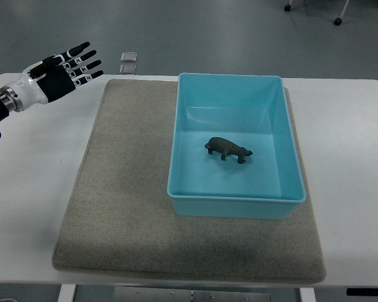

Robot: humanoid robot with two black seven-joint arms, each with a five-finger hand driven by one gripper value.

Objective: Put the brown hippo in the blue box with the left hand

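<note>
The hippo (228, 149) stands in the box (237, 204) on the mat (123, 207).

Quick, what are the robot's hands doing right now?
Left hand: open, fingers spread, holding nothing; the brown hippo sits in the blue box.
Right hand: not in view.

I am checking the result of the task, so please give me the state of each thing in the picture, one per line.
brown hippo: standing upright inside the box, free of any hand.
blue box: open on top, resting on the mat, holding only the hippo.
grey mat: lying flat on the white table.
left hand: open, fingers spread, holding nothing, away from the box.
</note>
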